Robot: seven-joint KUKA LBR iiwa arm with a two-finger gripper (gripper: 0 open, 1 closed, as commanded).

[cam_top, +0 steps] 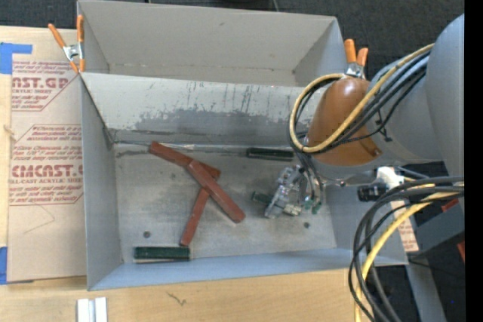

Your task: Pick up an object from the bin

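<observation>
A robot arm, its wrist under an orange cover (343, 121) looped with yellow and black cables (377, 234), reaches from the right into a grey metal bin (98, 185). Its gripper (290, 201) is low over the floor in the bin's right part. Whether the jaws are spread or pressed together cannot be told from this angle, and nothing can be made out between them. Nearest to the gripper is a small dark piece (260, 197), lying on the floor just to its left; whether the two touch cannot be told. A slim dark rod (270, 153) lies behind it along the foot of the back wall. Towards the middle of the floor, three reddish-brown sticks lie crossed, one (173, 156) over the other two (193, 222). A dark green bar (162, 253) rests by the front wall, well apart from the gripper.
</observation>
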